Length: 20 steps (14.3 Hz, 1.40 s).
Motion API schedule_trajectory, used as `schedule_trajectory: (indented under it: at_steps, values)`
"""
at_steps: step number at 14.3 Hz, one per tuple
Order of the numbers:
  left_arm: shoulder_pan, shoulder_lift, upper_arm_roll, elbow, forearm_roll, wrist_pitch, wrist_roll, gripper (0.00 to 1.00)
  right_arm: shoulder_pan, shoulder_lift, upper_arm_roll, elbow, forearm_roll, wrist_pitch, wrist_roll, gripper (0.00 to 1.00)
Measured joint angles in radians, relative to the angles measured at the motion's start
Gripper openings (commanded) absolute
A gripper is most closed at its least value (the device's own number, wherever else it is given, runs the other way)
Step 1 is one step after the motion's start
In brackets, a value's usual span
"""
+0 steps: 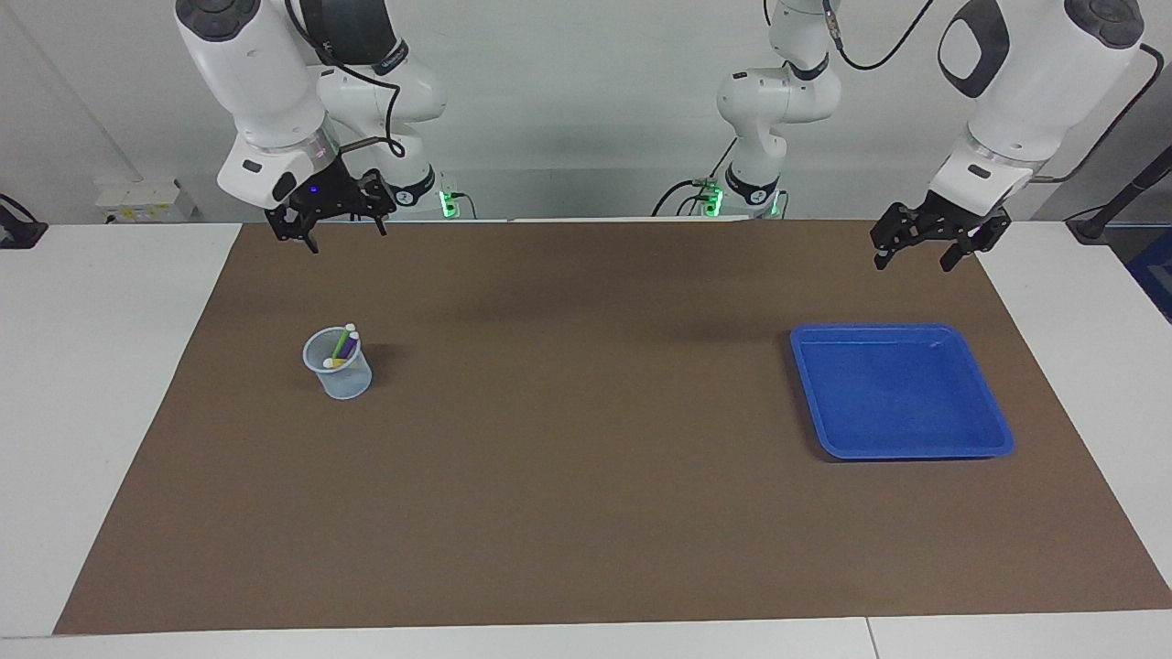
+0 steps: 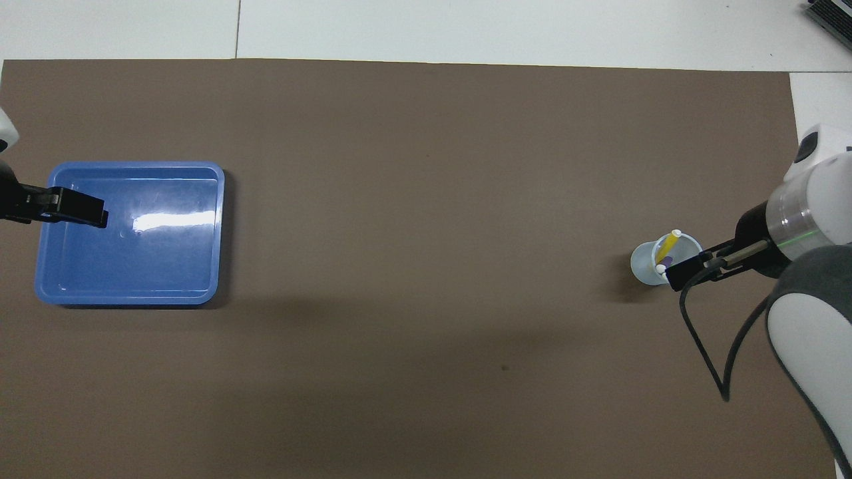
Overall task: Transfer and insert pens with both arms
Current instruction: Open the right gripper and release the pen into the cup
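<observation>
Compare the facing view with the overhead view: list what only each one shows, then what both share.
Only the facing view: both arms' upper links, two smaller arms with green lights, and the right gripper and left gripper raised, open and empty. Only the overhead view: straight into the cup, the yellow pen leaning on its rim. Both: the clear cup holding the pens, the empty blue tray, the brown mat.

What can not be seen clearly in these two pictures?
- Pens in the cup: the lower parts are hidden by the cup wall in both views.
- Right gripper: in the overhead view it covers part of the cup rim.
- Left gripper: in the overhead view only one finger shows over the blue tray; the frame edge cuts off the rest.
</observation>
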Motion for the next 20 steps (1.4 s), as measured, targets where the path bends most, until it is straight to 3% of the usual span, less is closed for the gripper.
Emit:
schedule_trajectory:
  at_steps: [7, 15, 20]
  values:
    - [0.0, 0.0, -0.005, 0.035, 0.004, -0.036, -0.012, 1.0, 0.033, 0.012, -0.005, -0.002, 0.0, 0.0, 0.093, 1.0]
    - [0.0, 0.0, -0.008, 0.036, -0.005, -0.036, -0.02, 1.0, 0.033, 0.016, -0.036, -0.027, 0.0, 0.147, 0.095, 1.0]
    - [0.0, 0.0, -0.007, 0.036, -0.004, -0.036, -0.02, 1.0, 0.031, 0.023, -0.055, -0.027, 0.0, 0.162, 0.1, 1.0]
